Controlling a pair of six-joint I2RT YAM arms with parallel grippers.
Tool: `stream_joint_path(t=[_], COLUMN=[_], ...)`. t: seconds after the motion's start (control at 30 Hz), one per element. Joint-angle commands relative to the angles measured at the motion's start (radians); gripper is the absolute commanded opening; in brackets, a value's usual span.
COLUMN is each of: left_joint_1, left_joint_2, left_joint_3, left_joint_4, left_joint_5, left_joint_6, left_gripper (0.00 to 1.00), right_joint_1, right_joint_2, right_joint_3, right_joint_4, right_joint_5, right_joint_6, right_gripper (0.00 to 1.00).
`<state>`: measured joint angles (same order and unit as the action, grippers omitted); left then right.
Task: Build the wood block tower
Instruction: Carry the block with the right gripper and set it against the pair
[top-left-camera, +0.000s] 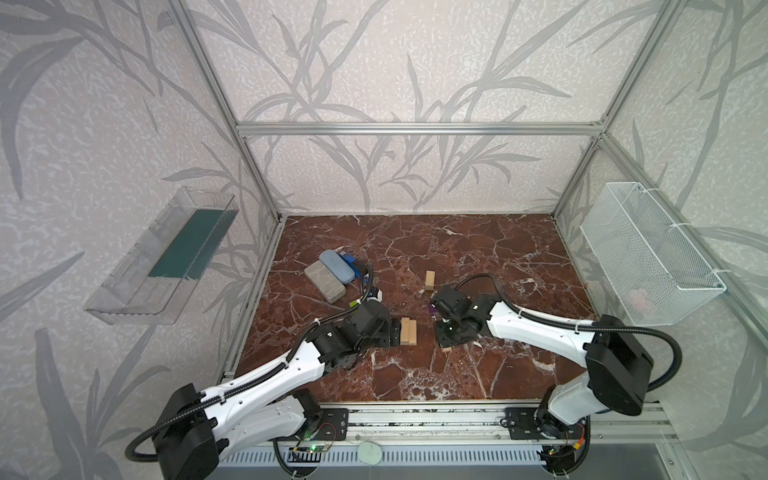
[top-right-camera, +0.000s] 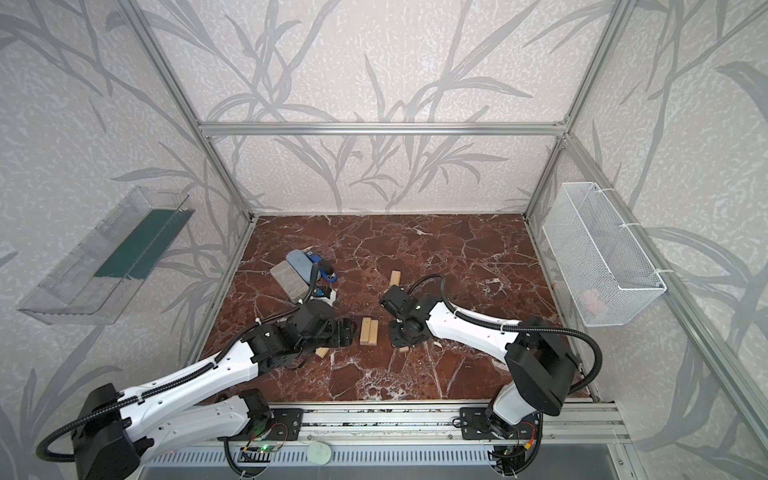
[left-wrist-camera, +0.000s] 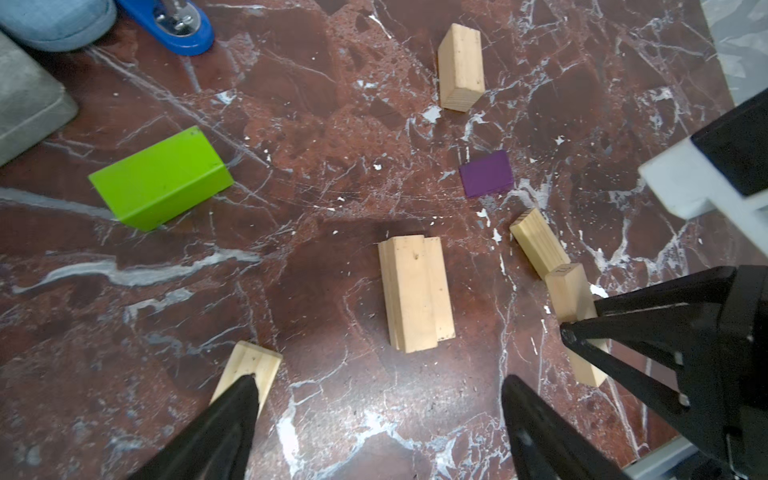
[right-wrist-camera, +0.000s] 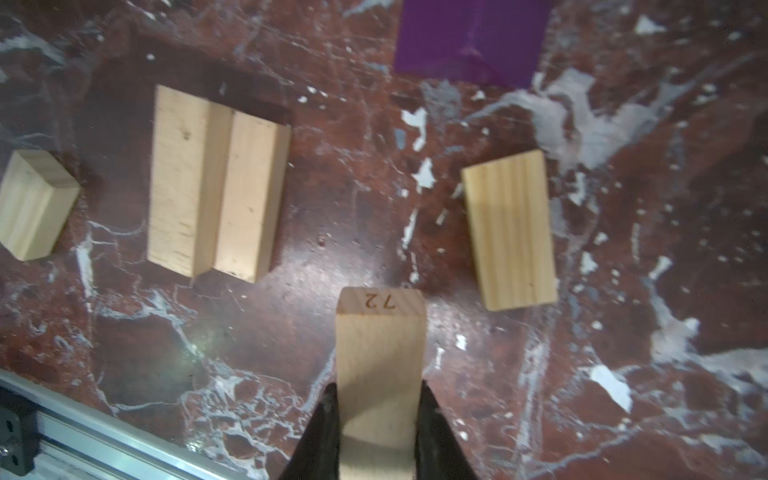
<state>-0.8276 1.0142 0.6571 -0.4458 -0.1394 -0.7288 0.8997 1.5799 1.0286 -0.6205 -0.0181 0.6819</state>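
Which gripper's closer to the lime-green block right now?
Left. The left gripper, open, hovers close to the lime-green block, on its side of the paired wood bricks. The right gripper, clamping a wood brick, sits beyond that pair, farther away.

Left arm reaching inward, jaws wide, right arm likewise (jaws clamped)

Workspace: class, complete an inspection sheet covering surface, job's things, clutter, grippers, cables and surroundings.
Surface: red-brown marble tabletop.
Job's things: paired pale blocks side by side; lime-green block and purple block lying apart; no tower yet.
Clutter: grey case, blue-grey case, blue stapler, back left.
Grippers: left gripper open, empty; right gripper shut on numbered block.
Cables: black conduits along both arms.
Surroundings: clear tray left wall, wire basket right wall.
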Motion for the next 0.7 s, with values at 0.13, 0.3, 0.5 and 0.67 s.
stream_joint_path(t=[0.13, 0.3, 0.5, 0.67], left_joint_1=[0.024, 0.028, 0.033, 0.035], left_joint_2=[-0.059, -0.077, -0.087, -0.102], left_joint_3=[-0.028, -0.04, -0.048, -0.053], left_joint_4=[-0.097, -0.104, -0.105, -0.107], left_joint_5=[-0.069, -0.073, -0.075, -0.073], left_joint_6=[-0.03, -0.04, -0.044, -0.044], left_gripper=[0.89, 0.89, 0.9, 0.9], right_joint_1=[0.046, 0.06, 0.065, 0.065], right_joint_2=[0.113, 0.16, 0.194, 0.222], right_joint_3=[0.116, 0.128, 0.151, 0.172], right_joint_4=[0.043, 0.084, 0.108, 0.11], right_joint_5=[0.007, 0.018, 0.046, 0.058], right_joint_6=[0.071, 0.13, 0.164, 0.172], right_gripper=[0.23, 0.21, 0.2, 0.2])
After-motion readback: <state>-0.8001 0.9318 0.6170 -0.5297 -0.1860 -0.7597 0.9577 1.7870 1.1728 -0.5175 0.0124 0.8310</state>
